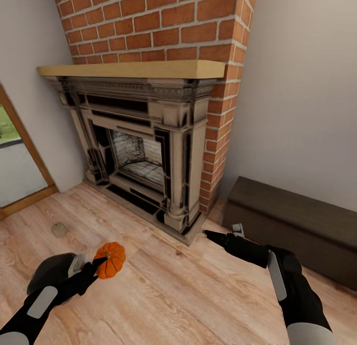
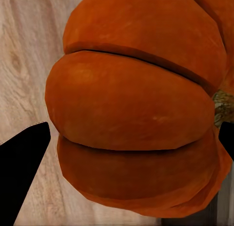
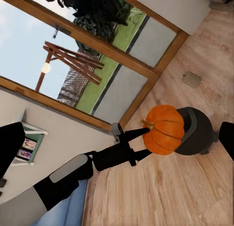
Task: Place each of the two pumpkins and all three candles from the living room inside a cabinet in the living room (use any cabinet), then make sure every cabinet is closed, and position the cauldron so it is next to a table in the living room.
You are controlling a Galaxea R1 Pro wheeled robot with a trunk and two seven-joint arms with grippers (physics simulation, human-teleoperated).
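Brick chimney breast with a carved fireplace (image 1: 144,151) under a pale wooden mantel, standing on a light plank floor (image 1: 163,295). To its right, against the wall, lies the long, low, dark brown cabinet (image 1: 297,221), its fronts appearing shut from this angle. At the robot's left, a glazed door with a wooden frame (image 3: 97,55) looks onto a garden. The black cauldron (image 3: 197,131) rests on the floor just behind the left arm. One orange pumpkin (image 1: 111,259) is held above the floor by the left gripper (image 1: 99,263); the wrist view shows a dark fingertip at either side of the ribbed body (image 2: 131,109), so the jaws are judged clenched on it. The right gripper (image 1: 218,236) hangs free toward the fireplace base; whether its jaws are parted cannot be told. A tan candle (image 1: 59,229) lies on the floor near the door.

Step in hand, as judged: carrying a pumpkin toward storage. The next move calls for turning right to the cabinet and opening a drawer, probably with the free right arm.
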